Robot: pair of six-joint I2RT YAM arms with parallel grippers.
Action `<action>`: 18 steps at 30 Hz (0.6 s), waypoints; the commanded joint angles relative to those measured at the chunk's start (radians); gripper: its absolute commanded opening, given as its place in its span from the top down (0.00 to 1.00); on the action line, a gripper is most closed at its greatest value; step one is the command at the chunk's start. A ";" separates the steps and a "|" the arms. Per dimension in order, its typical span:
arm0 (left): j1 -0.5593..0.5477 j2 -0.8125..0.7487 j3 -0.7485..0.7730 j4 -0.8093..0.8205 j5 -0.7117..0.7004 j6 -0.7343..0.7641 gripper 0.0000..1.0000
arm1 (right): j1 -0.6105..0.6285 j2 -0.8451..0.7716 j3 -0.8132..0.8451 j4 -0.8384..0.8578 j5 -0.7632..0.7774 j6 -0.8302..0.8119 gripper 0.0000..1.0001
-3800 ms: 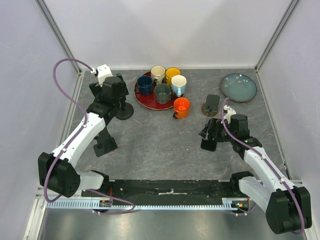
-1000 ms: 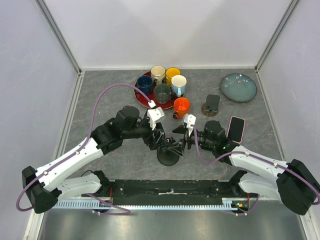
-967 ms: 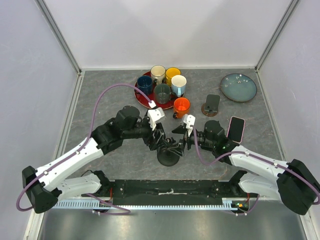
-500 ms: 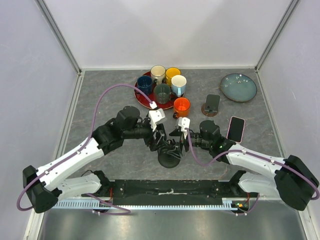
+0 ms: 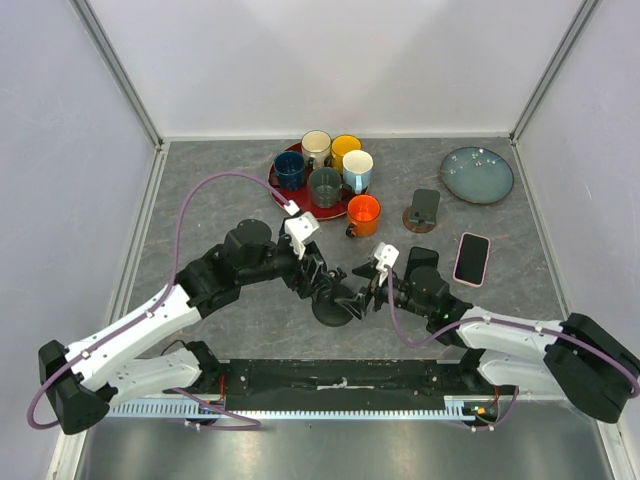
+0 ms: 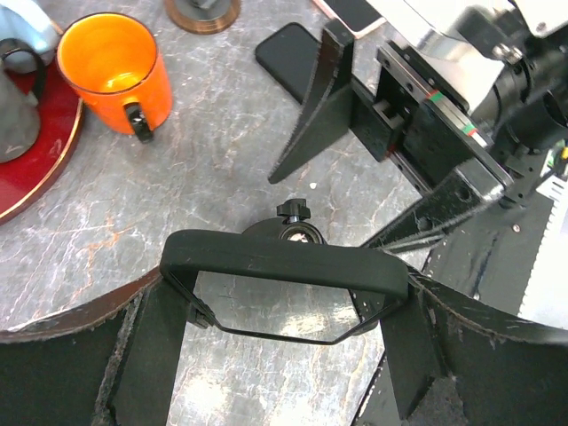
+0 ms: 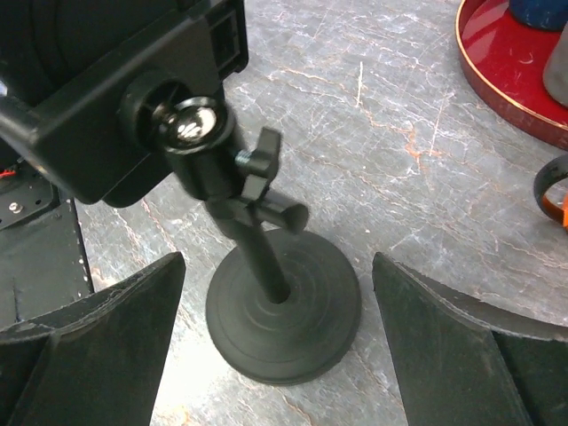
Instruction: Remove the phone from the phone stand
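Observation:
The black phone stand (image 5: 333,310) stands on its round base (image 7: 284,315) at the near middle of the table. Its cradle (image 6: 284,264) is an empty frame; I see the table through it. My left gripper (image 5: 322,283) is shut on the cradle's two sides (image 6: 284,306). My right gripper (image 5: 366,288) is open, one finger on each side of the base (image 7: 280,355), not touching it. A pink-cased phone (image 5: 471,258) lies flat on the table to the right. A black phone (image 6: 291,60) lies flat behind the right gripper.
A red tray (image 5: 290,201) with several mugs stands at the back, an orange mug (image 5: 363,214) beside it. A small brown-based stand (image 5: 422,210) holding a dark slab is at the back right, near a blue-grey plate (image 5: 477,174).
The right arm has drawn back a little toward the near edge, its gripper still open by the stand. The left gripper and stand shifted slightly left. The pink phone has not moved.

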 commanded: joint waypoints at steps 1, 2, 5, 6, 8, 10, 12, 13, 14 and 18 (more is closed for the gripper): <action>0.000 -0.056 0.010 0.168 -0.085 -0.061 0.98 | 0.060 0.078 -0.033 0.280 0.145 0.070 0.07; 0.000 -0.059 0.010 0.171 -0.103 -0.064 0.98 | 0.071 0.098 -0.033 0.307 0.159 0.070 0.08; 0.000 -0.060 0.007 0.173 -0.129 -0.077 0.98 | 0.115 0.181 -0.027 0.410 0.214 0.079 0.09; 0.000 -0.060 0.007 0.173 -0.131 -0.083 0.98 | 0.134 0.201 -0.022 0.432 0.230 0.079 0.09; 0.000 -0.059 0.004 0.175 -0.146 -0.089 0.98 | 0.155 0.253 -0.018 0.492 0.288 0.077 0.09; -0.001 -0.059 0.001 0.179 -0.152 -0.095 0.98 | 0.174 0.305 -0.018 0.556 0.339 0.079 0.11; -0.001 -0.060 -0.004 0.185 -0.165 -0.106 0.98 | 0.175 0.344 -0.010 0.593 0.360 0.082 0.12; 0.000 -0.060 -0.005 0.187 -0.169 -0.110 0.98 | 0.177 0.382 -0.005 0.622 0.366 0.091 0.13; 0.000 -0.063 -0.007 0.193 -0.174 -0.113 0.98 | 0.178 0.402 -0.001 0.643 0.372 0.096 0.14; 0.000 -0.060 -0.015 0.207 -0.178 -0.138 0.98 | 0.180 0.494 0.018 0.745 0.396 0.113 0.23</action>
